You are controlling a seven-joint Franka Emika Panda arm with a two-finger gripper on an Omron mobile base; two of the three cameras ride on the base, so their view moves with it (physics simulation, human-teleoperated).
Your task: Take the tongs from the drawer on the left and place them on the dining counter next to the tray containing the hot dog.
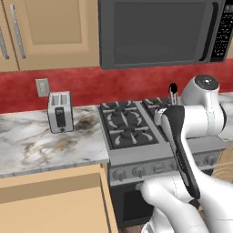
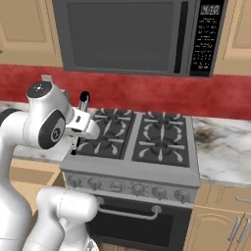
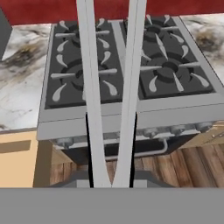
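I stand at the stove (image 2: 135, 147), its black grates and row of knobs below the dark microwave (image 1: 157, 32) and the red backsplash (image 2: 147, 93). To the stove's left the marble tabletop (image 1: 41, 141) carries a silver toaster (image 1: 60, 111) against the wall, beneath a wall outlet (image 1: 42, 87). Below that tabletop, at the stove's lower left, the drawer (image 1: 50, 200) stands open, its tan inside showing. My white arm (image 1: 205, 118) crosses in front of the stove's right half in the left base view. My hand (image 3: 111, 183) is nearly closed, clamped on the tongs (image 3: 111, 87), which I hold raised above the stove's front edge. In the hand view their two long silver-grey arms rise from between my fingertips and spread apart across the burners; one arm passes over the left pair of burners, the other over the gap between left and right. In the right base view a black tip of the tongs (image 2: 84, 98) stands up just above my wrist, over the stove's left rear burner. The oven door handle (image 2: 127, 212) runs along the stove's front below the knobs.
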